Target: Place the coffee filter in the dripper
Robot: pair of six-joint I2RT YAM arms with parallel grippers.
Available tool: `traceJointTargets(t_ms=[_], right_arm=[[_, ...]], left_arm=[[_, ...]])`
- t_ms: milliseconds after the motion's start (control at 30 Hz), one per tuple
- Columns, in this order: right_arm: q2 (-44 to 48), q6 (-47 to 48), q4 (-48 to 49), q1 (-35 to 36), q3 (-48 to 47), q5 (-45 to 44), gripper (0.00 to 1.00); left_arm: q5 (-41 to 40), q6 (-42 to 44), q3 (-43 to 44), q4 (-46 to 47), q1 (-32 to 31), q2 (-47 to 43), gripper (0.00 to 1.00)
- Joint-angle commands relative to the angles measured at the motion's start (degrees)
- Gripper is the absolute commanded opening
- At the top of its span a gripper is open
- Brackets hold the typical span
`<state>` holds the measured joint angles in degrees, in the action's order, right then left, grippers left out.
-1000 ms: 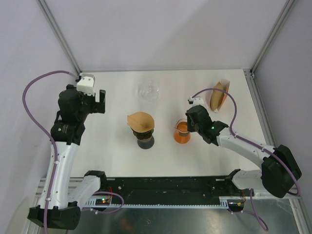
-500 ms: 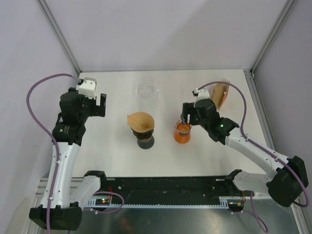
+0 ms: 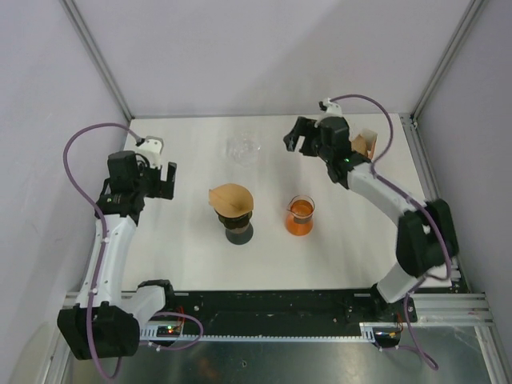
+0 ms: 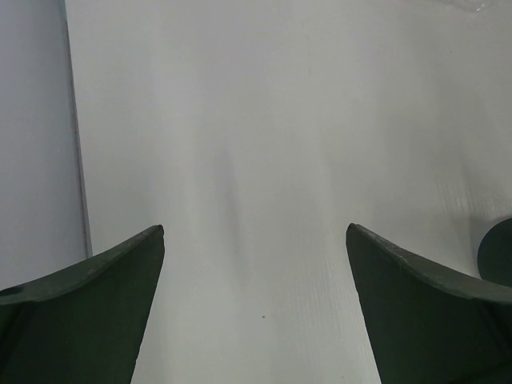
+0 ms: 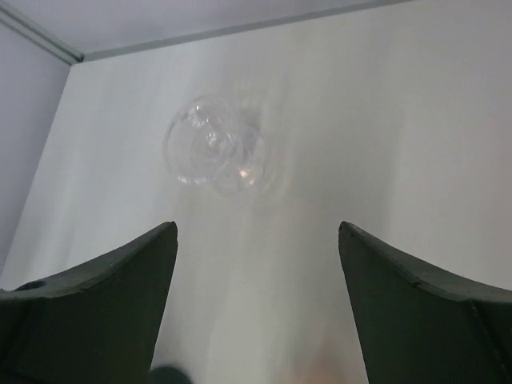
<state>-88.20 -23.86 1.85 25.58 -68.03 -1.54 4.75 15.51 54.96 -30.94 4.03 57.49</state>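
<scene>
filter: brown paper filter (image 3: 230, 197), middle of the worktop (image 3: 184, 256), lying across the top of the dark dripper (image 3: 238, 230). It overhangs the rim on the left. From above I can't tell how deep it sits.
dripper: dark, round foot, just left of a glass beaker (image 3: 300, 218) holding orange liquid. The two are near each other but not touching.
left hand: left hand (image 4: 254, 232) wide open with nothing between the fingers. It hangs over bare worktop, well left of the filter. Its wrist view shows white surface and a dark edge at the right border.
right hand: right hand (image 5: 257, 226) also spread wide and empty. It is up at the far side, between a clear glass piece (image 5: 216, 148) and the spare filters (image 3: 366, 144) at far right. Its wrist view has the glass piece ahead of the fingers, not between them.
task state: my read is that the filter is on the dripper and neither hand touches it. At most it needs seating deeper.
handling: thin paper, so next to no weight, soft, and it creases or folds under any real squeeze. It won't slip, but it can cling to a finger on release.
where to grip: pinch one wall near the top edge with a light close. Don't press the middle, since that probably collapses the cone.
risk: a sideways nudge could drag the filter off the rim or bump the beaker and spill the liquid.
</scene>
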Motion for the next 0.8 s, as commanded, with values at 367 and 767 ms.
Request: traceJointTargets(t_ms=[367, 767], right_arm=[[-46.3, -6.2, -9.2, 4.4, -50.1, -6.0, 0.83], [-55.7, 0.5, -13.8, 7.3, -59.7, -12.5, 0.56]], left_arm=[[4.1, -0.2, 0.9, 1.9, 4.2, 5.8, 1.00], [4.1, -0.4, 1.4, 1.9, 4.2, 6.0, 1.00]])
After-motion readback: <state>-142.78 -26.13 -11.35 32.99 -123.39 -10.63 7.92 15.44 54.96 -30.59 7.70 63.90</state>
